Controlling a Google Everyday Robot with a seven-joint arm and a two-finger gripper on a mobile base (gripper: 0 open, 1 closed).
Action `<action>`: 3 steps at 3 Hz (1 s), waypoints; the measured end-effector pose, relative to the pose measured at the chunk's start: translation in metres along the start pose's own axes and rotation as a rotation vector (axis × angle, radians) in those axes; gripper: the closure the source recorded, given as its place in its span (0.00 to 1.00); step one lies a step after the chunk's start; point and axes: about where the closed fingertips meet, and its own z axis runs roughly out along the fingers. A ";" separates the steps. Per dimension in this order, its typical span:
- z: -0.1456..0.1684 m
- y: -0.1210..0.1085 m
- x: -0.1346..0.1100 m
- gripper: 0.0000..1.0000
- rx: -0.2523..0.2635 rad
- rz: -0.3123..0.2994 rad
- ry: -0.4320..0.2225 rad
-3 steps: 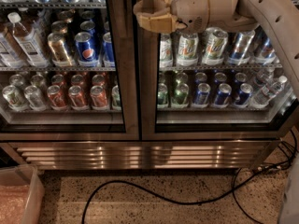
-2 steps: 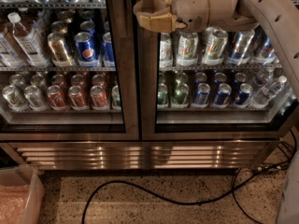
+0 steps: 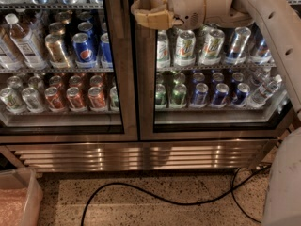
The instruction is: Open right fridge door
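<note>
Source: lights inside the cabinet; cans (image 3: 186,46) bright, with highlights on their tops.
Grille (image 3: 141,155): warm streaked glare across the steel slats.
Floor (image 3: 188,211): dim.
Gripper (image 3: 143,13): top centre, before the right fridge door (image 3: 146,102) frame, evenly lit.

My gripper (image 3: 142,14) sits high up against the left stile of the right fridge door (image 3: 146,88), right at the seam with the left door (image 3: 128,79). The two steel frames run side by side there, pressed close, so I get no room between them. My arm (image 3: 268,18) reaches in from the right across the top of the right glass and blocks that stretch. Below it, the front of the door is free to approach. Down on the floor (image 3: 141,213) a black cable (image 3: 155,197) loops in front of the grille (image 3: 141,157). A pinkish plastic bin (image 3: 19,197) stands at the lower left. The robot's white body (image 3: 284,182) crowds the lower right edge.
</note>
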 end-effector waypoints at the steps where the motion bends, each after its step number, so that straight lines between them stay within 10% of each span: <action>1: 0.007 -0.007 0.002 1.00 0.000 0.000 0.000; 3: 0.022 -0.018 0.003 1.00 0.000 0.000 0.000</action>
